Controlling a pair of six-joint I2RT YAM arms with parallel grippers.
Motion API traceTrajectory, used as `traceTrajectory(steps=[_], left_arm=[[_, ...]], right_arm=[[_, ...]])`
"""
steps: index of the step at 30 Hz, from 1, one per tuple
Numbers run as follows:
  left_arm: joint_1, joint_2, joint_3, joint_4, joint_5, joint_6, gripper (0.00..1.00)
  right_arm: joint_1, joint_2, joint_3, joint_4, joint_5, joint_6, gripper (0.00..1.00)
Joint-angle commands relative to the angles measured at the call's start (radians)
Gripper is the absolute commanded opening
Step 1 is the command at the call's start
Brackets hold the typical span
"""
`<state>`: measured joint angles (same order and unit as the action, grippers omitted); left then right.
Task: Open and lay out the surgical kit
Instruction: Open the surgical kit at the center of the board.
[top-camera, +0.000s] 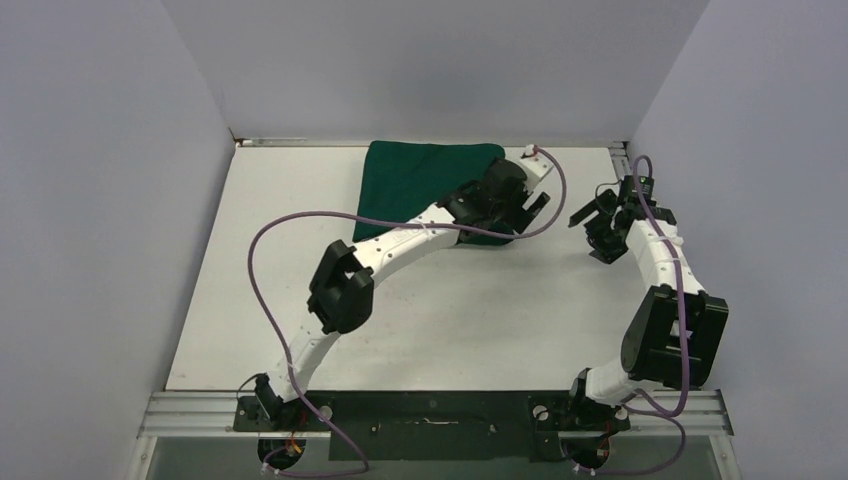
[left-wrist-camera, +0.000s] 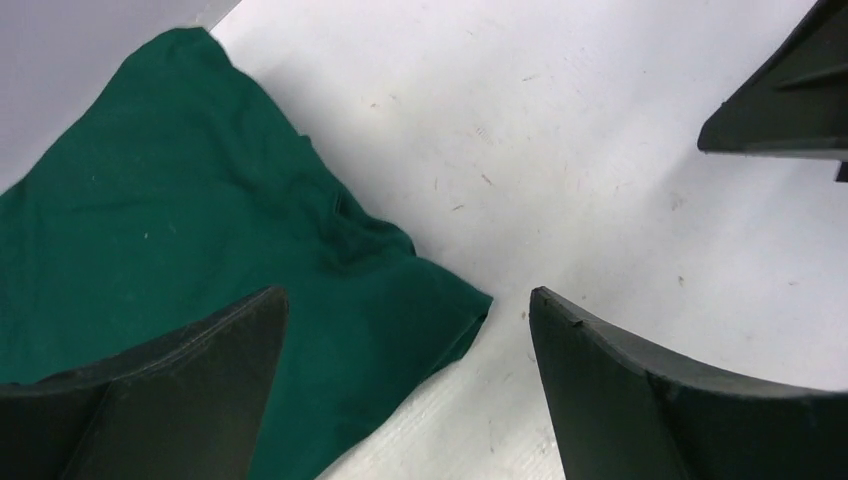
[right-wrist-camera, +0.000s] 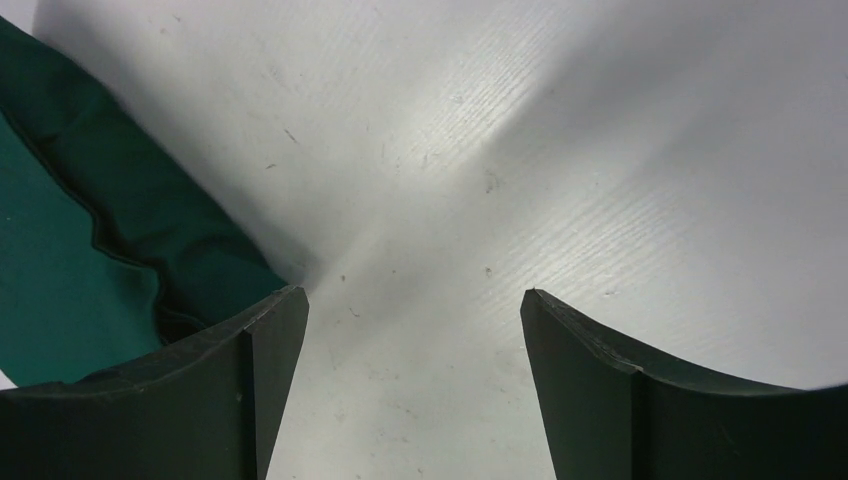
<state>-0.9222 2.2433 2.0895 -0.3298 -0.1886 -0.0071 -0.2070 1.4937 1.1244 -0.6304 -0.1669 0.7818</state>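
The surgical kit is a folded dark green cloth bundle lying at the back middle of the white table; its contents are hidden inside the wrap. My left gripper hovers at the bundle's right front corner, open, with nothing between its fingers. In the left wrist view that corner of the green cloth lies under my left gripper. My right gripper is open a little to the right of the kit, over bare table. The right wrist view shows the cloth's edge just left of my right gripper.
The white table is enclosed by grey walls on the left, back and right. One finger of the right gripper shows at the top right of the left wrist view, close to the left gripper. Purple cables loop off both arms.
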Motion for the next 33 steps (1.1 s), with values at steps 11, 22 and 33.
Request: traceTrajectory(steps=[11,22,33], left_arm=[[-0.075,0.151,0.191,-0.224,-0.208,0.136,0.79],[-0.062,0.21,0.24,-0.278,-0.146,0.145,0.71],[-0.043,0.203,0.324,-0.31,-0.087,0.093,0.61]], right_arm=[[-0.053,-0.051,-0.025,-0.017,-0.02,-0.05,0.77],[-0.055,-0.063,-0.043,0.009,-0.04,-0.051,0.77],[-0.055,-0.085,-0.043,-0.003,-0.029,-0.06,0.77]])
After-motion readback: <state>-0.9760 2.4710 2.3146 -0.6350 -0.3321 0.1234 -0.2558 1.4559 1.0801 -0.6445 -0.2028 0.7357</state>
